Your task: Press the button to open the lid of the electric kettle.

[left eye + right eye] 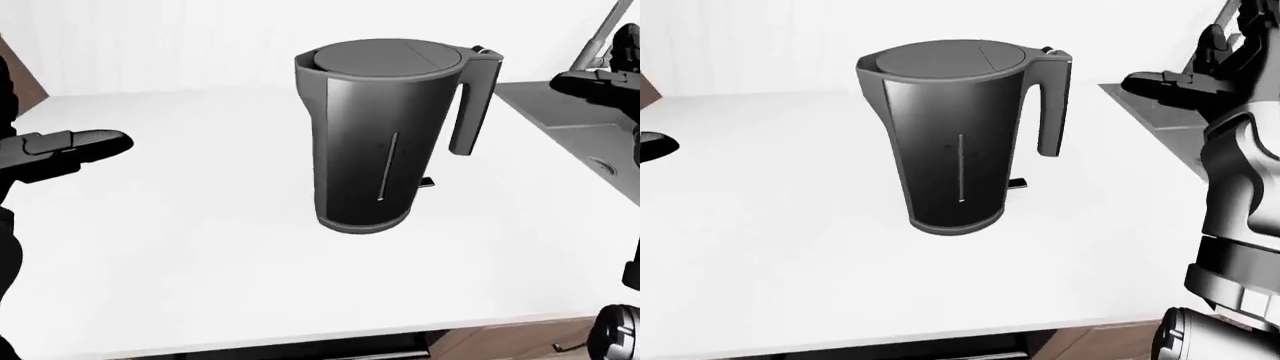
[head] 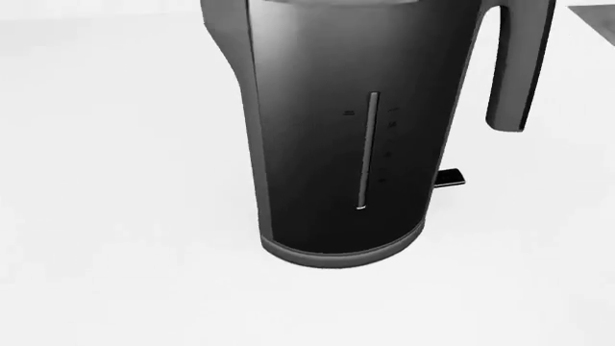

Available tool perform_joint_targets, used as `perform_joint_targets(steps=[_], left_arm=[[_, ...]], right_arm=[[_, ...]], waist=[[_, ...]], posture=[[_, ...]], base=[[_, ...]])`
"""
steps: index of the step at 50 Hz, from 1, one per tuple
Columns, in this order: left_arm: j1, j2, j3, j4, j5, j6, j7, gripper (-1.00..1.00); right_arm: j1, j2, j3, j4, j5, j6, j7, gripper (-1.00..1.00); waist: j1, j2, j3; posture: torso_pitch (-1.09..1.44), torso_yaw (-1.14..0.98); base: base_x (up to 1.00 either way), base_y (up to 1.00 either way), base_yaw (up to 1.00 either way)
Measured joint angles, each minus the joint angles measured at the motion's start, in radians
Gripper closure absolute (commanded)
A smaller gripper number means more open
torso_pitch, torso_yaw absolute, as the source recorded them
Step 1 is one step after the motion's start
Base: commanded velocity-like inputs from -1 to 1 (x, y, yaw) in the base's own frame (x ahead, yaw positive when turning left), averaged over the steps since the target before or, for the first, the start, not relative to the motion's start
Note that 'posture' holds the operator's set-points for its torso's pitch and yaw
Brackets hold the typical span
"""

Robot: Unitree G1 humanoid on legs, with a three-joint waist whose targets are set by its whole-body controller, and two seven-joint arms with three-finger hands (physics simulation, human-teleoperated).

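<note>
A dark grey electric kettle (image 1: 375, 142) stands upright on the white counter (image 1: 180, 247), its lid (image 1: 385, 56) shut flat and its handle (image 1: 473, 101) on the right. A small dark button (image 1: 486, 52) sits at the top of the handle; it also shows in the right-eye view (image 1: 1052, 52). My left hand (image 1: 70, 146) hovers open to the kettle's left, well apart from it. My right hand (image 1: 1175, 82) is open with fingers stretched, to the right of the handle's top and apart from it. The head view shows the kettle's body (image 2: 355, 137) and part of its handle.
A grey sink (image 1: 590, 127) with a faucet (image 1: 600, 37) lies in the counter at the right. A white wall stands behind. The counter's near edge runs along the bottom of the eye views, with brown cabinet below it.
</note>
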Motion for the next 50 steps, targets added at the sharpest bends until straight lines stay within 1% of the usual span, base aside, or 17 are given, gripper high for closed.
perform_joint_targets(steps=[3, 5, 6, 7, 8, 10, 13, 15, 18, 20, 21, 23, 26, 32, 38, 45, 50], left_arm=[[0.001, 0.001, 0.007, -0.007, 0.000, -0.008, -0.001, -1.00], [0.001, 0.002, 0.006, -0.003, 0.001, -0.007, -0.001, -1.00], [0.001, -0.004, 0.003, -0.005, 0.000, -0.008, -0.002, -1.00], [0.005, -0.011, -0.004, -0.008, -0.001, -0.007, -0.003, -1.00], [0.008, -0.013, -0.014, -0.007, -0.004, -0.003, -0.005, -1.00], [0.009, -0.014, -0.024, 0.000, -0.009, 0.006, -0.008, -1.00], [0.003, -0.009, -0.017, 0.003, -0.009, 0.009, -0.008, -1.00], [0.002, -0.007, -0.011, -0.004, -0.005, 0.003, -0.007, -1.00], [-0.003, -0.003, -0.004, -0.012, -0.003, -0.007, -0.007, -1.00], [-0.005, -0.004, -0.008, -0.010, -0.003, -0.008, -0.006, -1.00], [-0.005, -0.004, -0.010, -0.007, -0.004, -0.007, -0.006, -1.00], [0.001, -0.006, -0.009, -0.003, -0.006, -0.001, -0.005, -1.00], [0.002, -0.005, -0.008, 0.005, -0.005, 0.008, -0.002, -1.00], [-0.002, -0.013, -0.016, 0.001, 0.026, -0.001, -0.010, -1.00], [0.016, -0.031, -0.007, -0.034, -0.025, -0.003, -0.035, -1.00], [0.033, -0.027, 0.000, -0.033, -0.044, -0.034, -0.050, -1.00], [0.030, -0.026, -0.005, -0.029, -0.061, -0.023, -0.044, -1.00]], right_arm=[[-0.001, -0.003, -0.007, -0.009, -0.001, -0.008, -0.001, -1.00], [-0.001, -0.003, -0.006, -0.010, -0.001, -0.010, 0.000, -1.00], [0.000, -0.005, -0.007, -0.008, -0.002, -0.011, 0.001, -1.00], [0.005, -0.005, -0.012, -0.004, -0.002, -0.011, 0.000, -1.00], [0.011, -0.004, -0.017, 0.002, -0.004, -0.009, -0.002, -1.00], [0.015, -0.002, -0.018, 0.014, -0.007, -0.002, -0.006, -1.00], [0.009, -0.001, -0.013, 0.009, -0.007, 0.001, -0.006, -1.00], [0.008, 0.000, -0.010, 0.003, -0.006, -0.004, -0.003, -1.00], [0.001, -0.003, -0.010, 0.002, -0.007, -0.011, 0.001, -1.00], [-0.001, -0.005, -0.011, 0.005, -0.009, -0.013, 0.001, -1.00], [0.001, -0.002, -0.012, 0.004, -0.009, -0.014, 0.000, -1.00], [0.011, 0.005, -0.007, 0.006, -0.009, -0.010, 0.000, -1.00], [0.010, 0.007, 0.001, 0.010, -0.007, 0.002, 0.002, -1.00], [0.000, 0.000, -0.005, 0.001, -0.005, -0.003, 0.003, -1.00], [0.002, -0.002, -0.007, 0.005, -0.007, -0.009, 0.002, -1.00], [0.005, 0.002, -0.003, 0.015, -0.011, -0.011, 0.003, -1.00], [-0.002, 0.001, 0.001, 0.040, -0.020, -0.010, -0.006, -1.00]], waist=[[0.006, -0.035, 0.009], [0.007, -0.074, 0.009], [0.000, -0.075, 0.008], [-0.005, -0.067, 0.017], [-0.006, -0.066, 0.022], [-0.005, -0.058, 0.022], [0.004, -0.030, 0.028], [0.008, -0.018, 0.029], [-0.010, -0.002, 0.049], [-0.022, 0.022, 0.046], [-0.025, 0.024, 0.044], [-0.022, 0.009, 0.052], [-0.014, -0.006, 0.049], [-0.003, -0.020, 0.040], [0.001, -0.027, 0.035], [0.002, -0.023, 0.035], [0.003, -0.021, 0.018]], posture=[[0.00, 0.00], [0.00, 0.00], [0.00, 0.00], [0.00, 0.00], [0.00, 0.00], [0.00, 0.00], [0.00, 0.00], [0.00, 0.00], [0.00, 0.00], [0.00, 0.00], [0.00, 0.00], [0.00, 0.00], [0.00, 0.00], [0.00, 0.00], [0.00, 0.00], [-0.01, 0.00], [-0.06, 0.00]], base=[[0.00, -0.19, 0.00], [0.00, -0.19, 0.00], [0.00, -0.20, 0.00], [0.00, -0.20, 0.00], [0.00, -0.19, 0.00], [0.00, -0.19, 0.00], [0.00, -0.15, 0.00], [0.00, -0.07, 0.00], [0.00, 0.00, 0.00], [0.00, 0.00, 0.00], [0.00, 0.00, 0.00], [0.00, 0.00, 0.00], [0.00, 0.00, 0.00], [0.00, 0.00, 0.00], [0.00, 0.00, 0.00], [0.00, 0.00, 0.00], [0.00, 0.00, 0.00]])
